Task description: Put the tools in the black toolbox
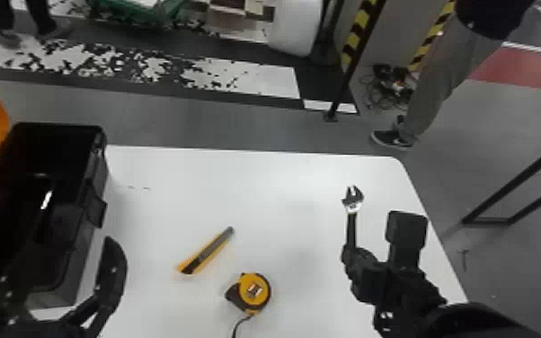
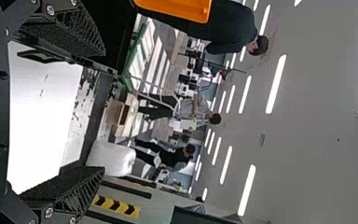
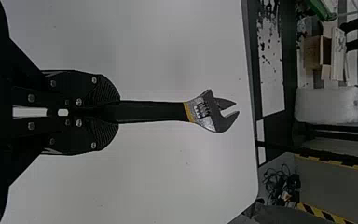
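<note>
Jaws of right gripper (image 1: 349, 255) clenched on wrench (image 1: 352, 206), handle end hidden; jaws of left gripper (image 1: 58, 263) parted

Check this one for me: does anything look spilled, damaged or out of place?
Nothing stands out. The cutter and tape measure lie apart on the table, the right gripper holds the wrench by its handle, and the black toolbox stands open.
</note>
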{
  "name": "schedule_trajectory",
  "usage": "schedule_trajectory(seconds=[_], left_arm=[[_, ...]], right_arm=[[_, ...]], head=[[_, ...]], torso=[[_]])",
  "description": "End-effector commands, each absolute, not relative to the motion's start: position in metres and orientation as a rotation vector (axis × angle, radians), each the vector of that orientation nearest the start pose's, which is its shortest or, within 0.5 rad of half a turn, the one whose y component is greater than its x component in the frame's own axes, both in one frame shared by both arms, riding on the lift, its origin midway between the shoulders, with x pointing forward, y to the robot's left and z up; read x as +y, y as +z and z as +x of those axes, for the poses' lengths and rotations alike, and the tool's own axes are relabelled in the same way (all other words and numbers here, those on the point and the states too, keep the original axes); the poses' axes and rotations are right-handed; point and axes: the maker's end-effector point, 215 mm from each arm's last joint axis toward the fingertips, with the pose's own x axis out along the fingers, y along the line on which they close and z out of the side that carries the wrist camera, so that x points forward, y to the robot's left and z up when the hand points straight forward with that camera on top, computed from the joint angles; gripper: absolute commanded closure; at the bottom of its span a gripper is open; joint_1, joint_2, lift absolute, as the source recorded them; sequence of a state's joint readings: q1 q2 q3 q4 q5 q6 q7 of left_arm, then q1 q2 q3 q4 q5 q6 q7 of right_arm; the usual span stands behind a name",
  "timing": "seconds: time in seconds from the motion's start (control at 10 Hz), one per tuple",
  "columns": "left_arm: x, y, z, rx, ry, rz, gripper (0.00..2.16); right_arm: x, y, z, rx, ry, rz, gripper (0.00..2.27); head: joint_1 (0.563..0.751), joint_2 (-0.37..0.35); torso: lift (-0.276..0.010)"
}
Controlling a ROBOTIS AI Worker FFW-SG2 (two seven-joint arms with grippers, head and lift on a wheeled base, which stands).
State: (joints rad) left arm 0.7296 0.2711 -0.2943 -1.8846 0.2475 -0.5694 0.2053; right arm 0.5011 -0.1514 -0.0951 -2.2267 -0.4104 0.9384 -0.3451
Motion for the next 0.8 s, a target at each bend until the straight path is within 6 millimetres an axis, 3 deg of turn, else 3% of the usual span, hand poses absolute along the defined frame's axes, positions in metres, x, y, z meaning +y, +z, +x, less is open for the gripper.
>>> schedule_trajectory(seconds=[0.0, 0.4, 0.7], left_arm=[[0.168, -0.36, 0.334, -0.061, -0.127, -0.248, 0.13], [0.126, -0.355, 0.35, -0.03, -0.328, -0.321, 0.13], [0.087, -0.385, 0.359, 0.123, -0.496, -0.409, 0.13]], right_arm=[[-0.28, -0.478, 0.369, 0.72, -0.142, 0.049, 2.25], [-0.241, -0.445, 0.386, 0.557, 0.037, 0.004, 2.25], [-0.197, -0.405, 0.396, 0.396, 0.233, -0.009, 2.25]], head=[[0.695, -0.2], [0.695, -0.181], [0.695, -0.174]], torso=[[-0.039], [-0.039], [-0.039]])
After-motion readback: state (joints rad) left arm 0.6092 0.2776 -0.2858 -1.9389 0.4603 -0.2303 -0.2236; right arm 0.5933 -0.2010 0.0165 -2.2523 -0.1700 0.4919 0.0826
